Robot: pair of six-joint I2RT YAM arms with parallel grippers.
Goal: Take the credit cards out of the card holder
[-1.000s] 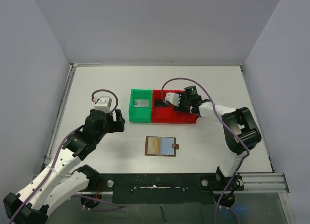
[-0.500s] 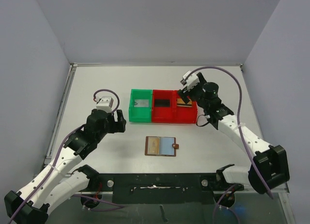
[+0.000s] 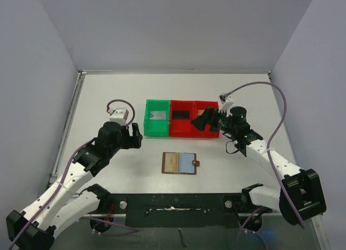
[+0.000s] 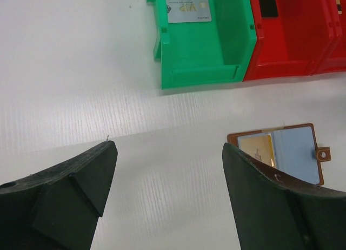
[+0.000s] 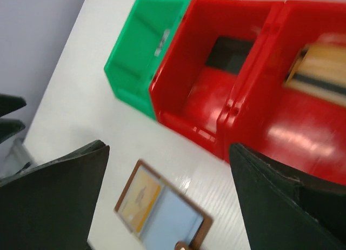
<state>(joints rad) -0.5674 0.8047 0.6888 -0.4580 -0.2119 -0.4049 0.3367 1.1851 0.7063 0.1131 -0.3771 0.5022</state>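
Lying open and flat near the middle of the table's [image 3: 108,93] near edge, card holder [image 3: 179,163] shows one gold card [image 4: 255,148] in its left half. Jaws apart and empty on left gripper [image 4: 168,148] and right gripper [image 5: 168,148], both clear of the holder.

The card holder [image 3: 179,163] had a dark brown rim and snap tab, a pale blue inside on its right half, and a gold card [image 4: 255,148] in its left half. The green bin [image 3: 157,132] held a silver-grey card [image 4: 187,6] with gold lettering. The middle red bin [image 3: 183,132] held a black card [image 3: 182,114]. The right red bin [image 5: 303,131] held a tan card [image 5: 324,63] crossed by a dark stripe. The table [image 3: 108,93] was white with fine ribbing. The left arm [image 3: 65,190] and right arm [image 3: 273,159] were white with black joints, and the cable [image 3: 282,106] was purple.
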